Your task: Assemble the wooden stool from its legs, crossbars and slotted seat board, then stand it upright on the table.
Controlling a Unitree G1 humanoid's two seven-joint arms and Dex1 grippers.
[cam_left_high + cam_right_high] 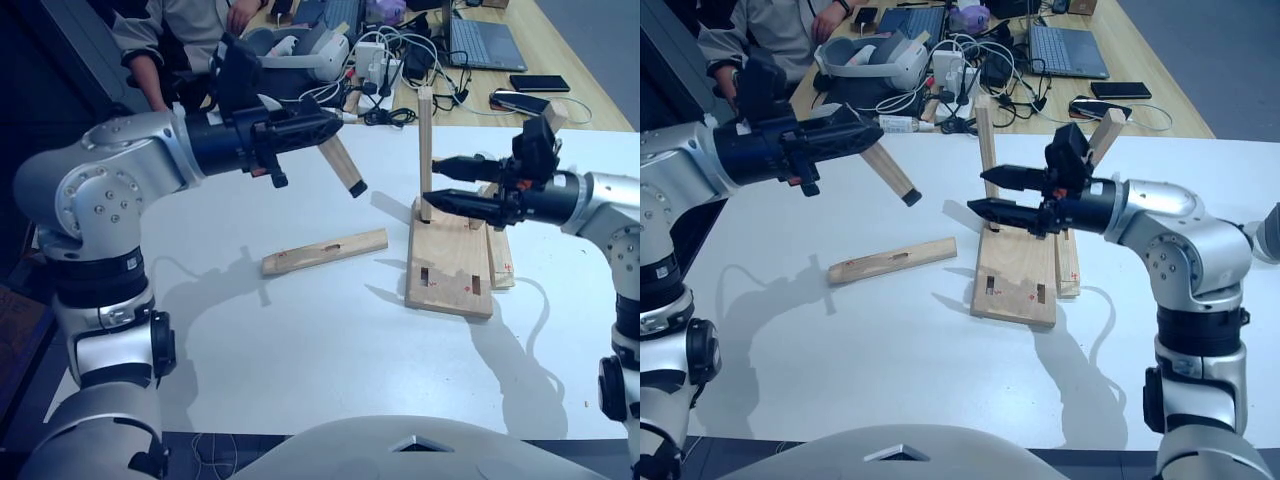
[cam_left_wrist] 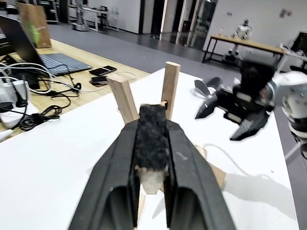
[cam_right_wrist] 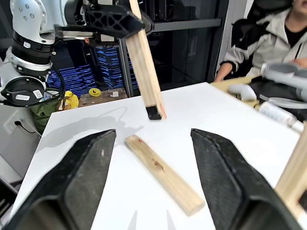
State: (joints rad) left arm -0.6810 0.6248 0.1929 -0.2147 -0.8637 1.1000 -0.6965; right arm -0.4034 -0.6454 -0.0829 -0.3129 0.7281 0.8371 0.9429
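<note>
Fitting legs: left gripper (image 1: 328, 130) clamps a crossbar (image 1: 345, 168) aloft, right gripper (image 1: 437, 182) gapes beside the upright leg (image 1: 426, 140); next, the held crossbar likely needs aligning with a leg's slot.

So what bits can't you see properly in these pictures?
Where the upright leg meets the seat board: eye views, too small and partly behind the right gripper; slotted in or not, cannot tell.
Lower end of the tilted leg: eye views, behind the right gripper.
Length of the held crossbar: left wrist view, end-on inside the left gripper.
Upright leg: right wrist view, cut off by the edge.
</note>
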